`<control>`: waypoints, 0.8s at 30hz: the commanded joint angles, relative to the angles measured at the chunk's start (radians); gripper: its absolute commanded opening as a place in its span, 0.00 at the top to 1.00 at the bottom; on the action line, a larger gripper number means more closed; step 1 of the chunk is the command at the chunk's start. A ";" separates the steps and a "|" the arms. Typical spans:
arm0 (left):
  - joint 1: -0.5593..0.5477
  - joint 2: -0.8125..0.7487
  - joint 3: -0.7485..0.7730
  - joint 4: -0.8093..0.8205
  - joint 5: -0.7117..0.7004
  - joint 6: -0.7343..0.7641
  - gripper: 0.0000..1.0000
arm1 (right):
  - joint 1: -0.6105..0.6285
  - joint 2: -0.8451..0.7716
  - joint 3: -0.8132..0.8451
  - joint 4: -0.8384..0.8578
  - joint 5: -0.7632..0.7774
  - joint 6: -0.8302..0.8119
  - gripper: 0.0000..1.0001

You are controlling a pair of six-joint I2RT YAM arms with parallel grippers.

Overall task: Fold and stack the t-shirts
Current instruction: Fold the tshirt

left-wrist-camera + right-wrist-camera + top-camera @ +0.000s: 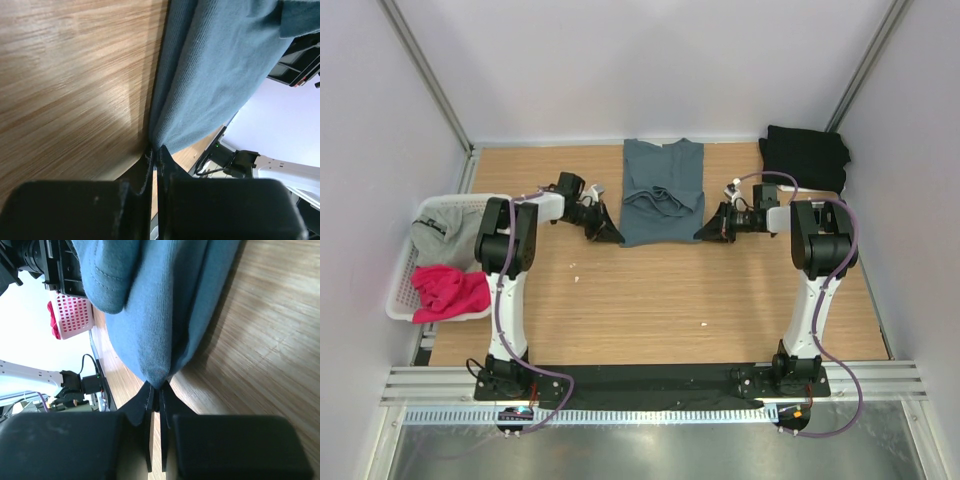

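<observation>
A slate blue-grey t-shirt [662, 190] lies partly folded at the table's back middle. My left gripper [613, 236] is shut on its near left corner; the cloth [210, 70] pinches into the tips [154, 150]. My right gripper [703, 234] is shut on its near right corner; the cloth [160, 305] runs into the tips [159, 386]. A black t-shirt [805, 154] lies folded at the back right. A light grey t-shirt with dark print [445, 228] and a bright pink t-shirt [448, 290] lie in the basket at left.
A white slatted plastic basket [398, 290] stands at the table's left edge; it also shows in the right wrist view [75, 315]. Bare wooden table [660, 310] spreads in front of the blue shirt. White walls enclose the back and sides.
</observation>
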 commanded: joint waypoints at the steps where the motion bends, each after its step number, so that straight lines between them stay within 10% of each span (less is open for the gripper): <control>1: -0.010 -0.014 -0.036 -0.005 -0.032 -0.001 1.00 | 0.000 -0.041 -0.012 -0.008 -0.032 -0.029 0.92; 24: -0.022 -0.629 -0.191 0.046 -0.076 -0.067 1.00 | 0.000 -0.530 -0.004 -0.392 -0.095 -0.208 0.94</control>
